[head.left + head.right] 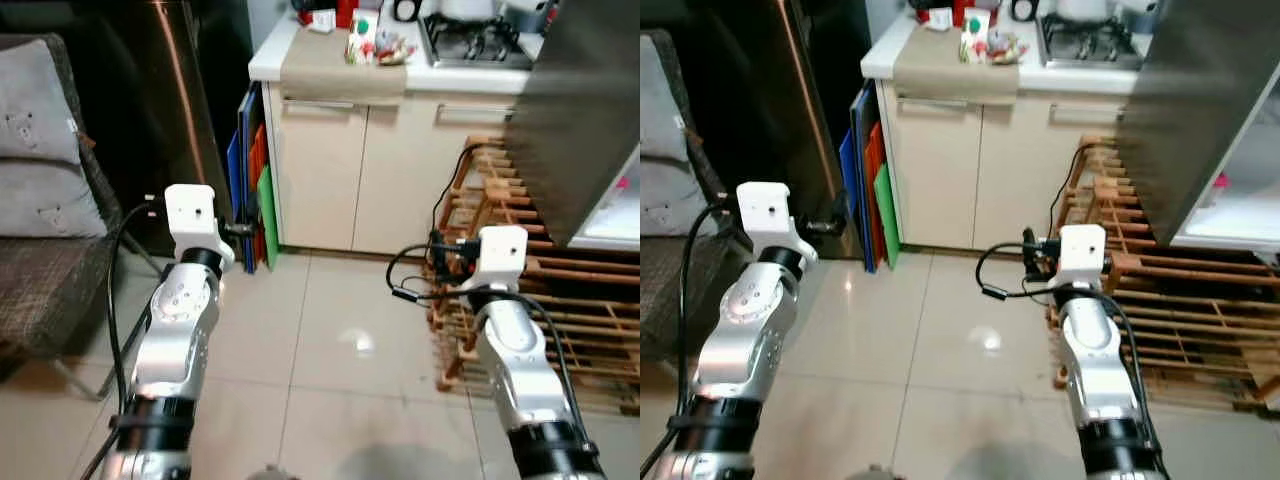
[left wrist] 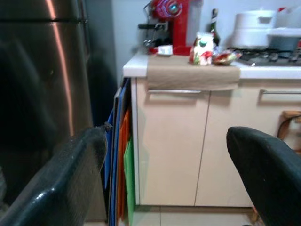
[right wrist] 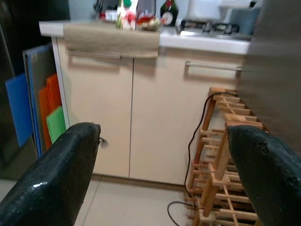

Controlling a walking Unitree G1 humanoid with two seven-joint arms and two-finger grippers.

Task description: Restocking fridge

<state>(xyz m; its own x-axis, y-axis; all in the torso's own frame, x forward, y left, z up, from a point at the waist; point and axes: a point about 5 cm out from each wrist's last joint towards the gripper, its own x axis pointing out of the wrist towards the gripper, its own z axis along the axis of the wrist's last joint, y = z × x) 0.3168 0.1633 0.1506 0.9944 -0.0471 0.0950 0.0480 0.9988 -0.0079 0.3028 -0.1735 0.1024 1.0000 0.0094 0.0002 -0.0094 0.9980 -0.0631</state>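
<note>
Approaching counter (image 1: 300,50) | carton (image 1: 361,40) upright at its front edge, on brown mat (image 1: 335,68) | likely light, crushable; grasp mid-body sides | left gripper (image 2: 164,188), right gripper (image 3: 162,174) fingers apart, empty | fridge door (image 1: 580,110) open, right.

The open stainless-steel fridge door (image 1: 585,110) ran past the head view's right edge, hiding part of the slatted wooden rack (image 1: 560,290), while the small packets on the beige countertop cloth (image 2: 193,75) were too small to identify.
</note>
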